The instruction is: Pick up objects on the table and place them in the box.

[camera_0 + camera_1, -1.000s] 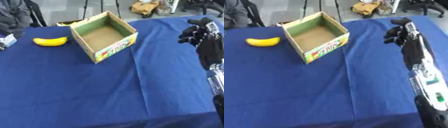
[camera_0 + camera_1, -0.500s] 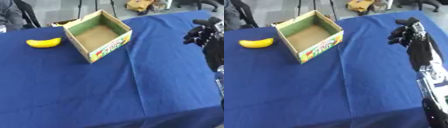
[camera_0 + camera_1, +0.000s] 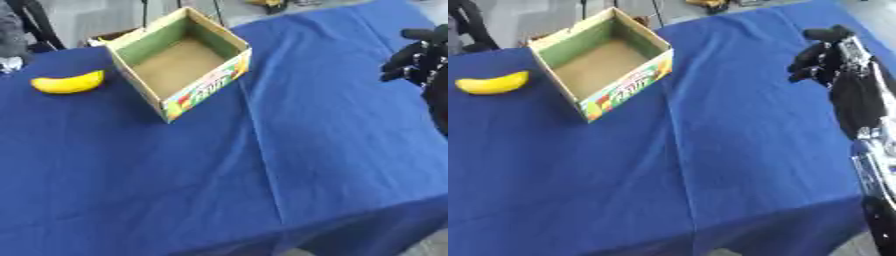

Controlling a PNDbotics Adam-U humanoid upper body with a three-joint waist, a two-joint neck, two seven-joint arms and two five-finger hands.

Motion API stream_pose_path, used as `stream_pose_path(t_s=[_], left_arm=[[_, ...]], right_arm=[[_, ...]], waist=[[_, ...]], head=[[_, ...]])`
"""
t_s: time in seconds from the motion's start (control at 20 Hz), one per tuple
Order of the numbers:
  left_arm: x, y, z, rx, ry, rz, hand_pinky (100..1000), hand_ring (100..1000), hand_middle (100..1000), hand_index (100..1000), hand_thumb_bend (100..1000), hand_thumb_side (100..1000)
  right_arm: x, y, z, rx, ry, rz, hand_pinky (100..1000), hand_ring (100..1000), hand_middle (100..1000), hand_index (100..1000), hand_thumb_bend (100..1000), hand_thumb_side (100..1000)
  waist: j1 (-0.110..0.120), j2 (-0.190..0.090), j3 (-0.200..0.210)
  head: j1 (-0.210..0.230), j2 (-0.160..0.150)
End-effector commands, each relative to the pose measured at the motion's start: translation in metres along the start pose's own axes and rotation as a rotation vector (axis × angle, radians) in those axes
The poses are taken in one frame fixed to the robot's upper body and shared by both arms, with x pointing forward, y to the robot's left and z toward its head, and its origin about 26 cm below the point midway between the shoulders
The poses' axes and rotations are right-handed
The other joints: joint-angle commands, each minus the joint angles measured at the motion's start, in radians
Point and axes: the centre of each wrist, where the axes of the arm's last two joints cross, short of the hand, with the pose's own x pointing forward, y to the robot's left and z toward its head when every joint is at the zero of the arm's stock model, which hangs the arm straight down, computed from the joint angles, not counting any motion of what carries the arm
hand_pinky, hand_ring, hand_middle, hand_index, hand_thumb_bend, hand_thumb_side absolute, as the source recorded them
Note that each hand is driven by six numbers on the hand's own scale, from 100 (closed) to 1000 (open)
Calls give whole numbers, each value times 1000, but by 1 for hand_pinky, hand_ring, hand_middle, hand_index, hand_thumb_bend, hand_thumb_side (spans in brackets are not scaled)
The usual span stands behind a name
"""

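Robot hand (image 3: 824, 55) curled; yellow banana (image 3: 68, 82)

One banana (image 3: 68, 82) lies on the table, well to the left of the fingers (image 3: 811, 55). One box (image 3: 181, 61), open at the top, stands between the banana and the fingers, nearer the banana. One hand (image 3: 826, 52), the right, shows at the right edge, fingers curled and holding nothing. One blue cloth (image 3: 262, 170) covers the table.
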Motion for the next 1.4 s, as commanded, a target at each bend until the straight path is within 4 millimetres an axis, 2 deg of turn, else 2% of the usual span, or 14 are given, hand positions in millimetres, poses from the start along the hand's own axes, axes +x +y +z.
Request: stream_pose_path(t_s=[0.05,0.25,0.45,0.8,0.9,0.95,1.05,1.4], left_arm=[[-15,10,0,37,27,-45,724,686,682,777,452,393],[-29,-2,0,31,50,-81,725,685,679,776,377,338],[-31,-9,-1,30,55,-126,726,685,679,776,295,290],[-27,-13,-5,8,40,-207,733,692,684,780,295,283],[-26,-13,-6,-13,31,-230,740,699,689,785,303,288],[-25,-14,-6,-25,28,-241,745,703,692,788,336,298],[-25,-14,-7,-53,24,-257,752,711,700,794,328,312],[-23,-15,-8,-78,32,-280,760,718,710,799,334,319]], right_arm=[[13,-4,-5,21,-39,37,552,575,521,786,100,880],[16,-4,-7,26,-48,43,552,575,521,786,100,886],[19,-4,-9,29,-60,48,552,575,521,786,100,887],[20,-3,-10,36,-66,46,553,576,521,787,100,892],[20,-3,-11,36,-67,47,553,576,521,787,100,893],[21,-3,-11,36,-68,47,553,576,521,787,100,893],[21,-3,-11,38,-69,47,553,576,521,787,100,894],[21,-2,-11,45,-68,48,554,576,521,787,100,898]], waist=[[2,-5,-10],[12,17,-35],[16,33,-48],[24,49,-63],[26,52,-67],[27,53,-69],[29,54,-73],[40,59,-78]], head=[[16,-6],[32,-11],[50,-22],[95,-34],[105,-37],[108,-38],[117,-39],[173,-44]])
